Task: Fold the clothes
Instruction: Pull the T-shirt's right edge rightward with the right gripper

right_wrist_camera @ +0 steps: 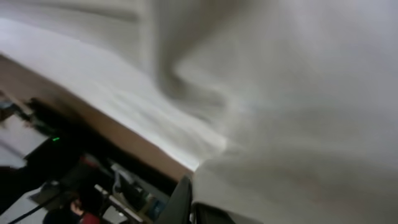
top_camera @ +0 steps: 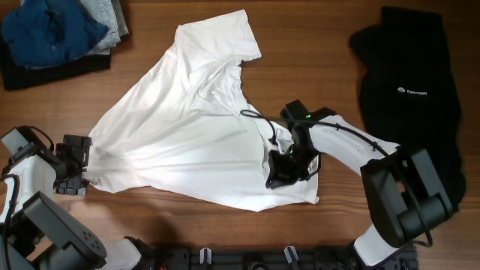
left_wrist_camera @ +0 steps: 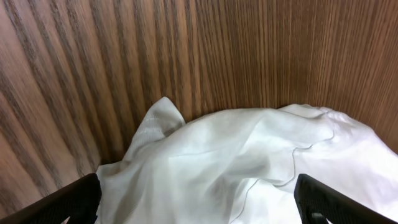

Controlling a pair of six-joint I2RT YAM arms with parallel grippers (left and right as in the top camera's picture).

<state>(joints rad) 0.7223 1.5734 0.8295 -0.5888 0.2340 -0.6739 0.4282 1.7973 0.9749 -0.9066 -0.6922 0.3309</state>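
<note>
Wooden table (top_camera: 315, 30), from overhead: the white T-shirt (top_camera: 187, 127) lies crumpled at centre, with the right gripper (top_camera: 289, 169) down on its lower right part and the left gripper (top_camera: 75, 166) at its left corner. Left wrist view: fingers (left_wrist_camera: 68, 202) stand wide apart, straddling the shirt's edge. Right wrist view, blurred: fingers (right_wrist_camera: 186, 202) are together, apparently pinching cloth. Lifting only the top layer and drawing it over slowly should keep the thin fabric smooth.
</note>
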